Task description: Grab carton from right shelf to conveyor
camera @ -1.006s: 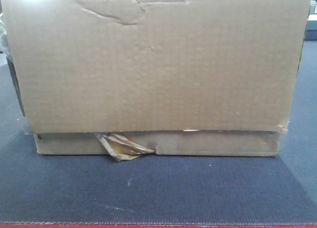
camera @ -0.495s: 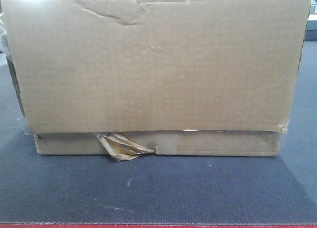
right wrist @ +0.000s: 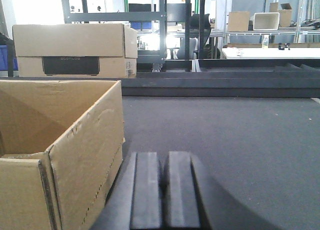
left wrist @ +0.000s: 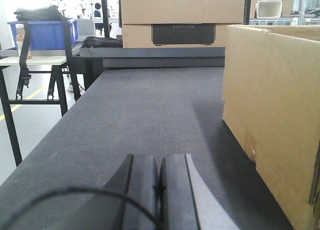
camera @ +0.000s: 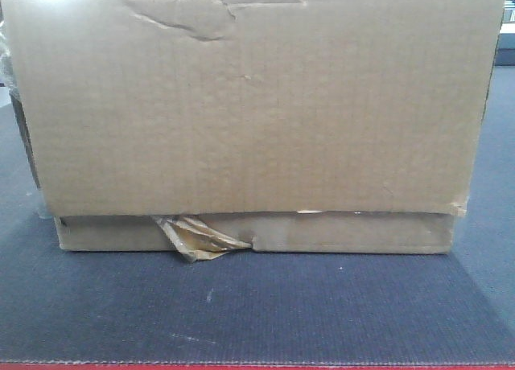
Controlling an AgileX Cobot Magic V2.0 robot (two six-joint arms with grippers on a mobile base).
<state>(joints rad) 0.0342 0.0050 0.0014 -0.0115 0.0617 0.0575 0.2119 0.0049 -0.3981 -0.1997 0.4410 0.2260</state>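
The carton [camera: 249,104] sat flat on the conveyor [camera: 241,306]. In the front view it filled most of the picture, from 9 o'clock across to 3 o'clock. Its big brown side faced the camera. A crease ran across the cardboard near 12 o'clock. A torn bit of yellowish tape [camera: 197,237] hung from the low edge at about 7 o'clock. The belt was dark and bumpy, and a thin red edge [camera: 257,367] ran along it at 6 o'clock.

In the left wrist view, the left gripper [left wrist: 160,190] was at 6 o'clock. Its two dark fingers [left wrist: 142,190] were pressed together with nothing between them. A black cable [left wrist: 75,192] curved across the gripper at 7 o'clock. The carton [left wrist: 272,115] stood at 3 o'clock, near the gripper but not touching it. Far back at 12 o'clock another brown box [left wrist: 182,17] sat behind the belt. A blue bin [left wrist: 42,34] sat on a table at 10 o'clock.

In the right wrist view, the right gripper [right wrist: 164,195] was at 6 o'clock. Its fingers [right wrist: 146,195] were pressed together too, and it held nothing. The carton [right wrist: 60,155] was at 8 o'clock, just beside the gripper, and its top was open. The belt [right wrist: 240,140] stretched away toward 3 o'clock.
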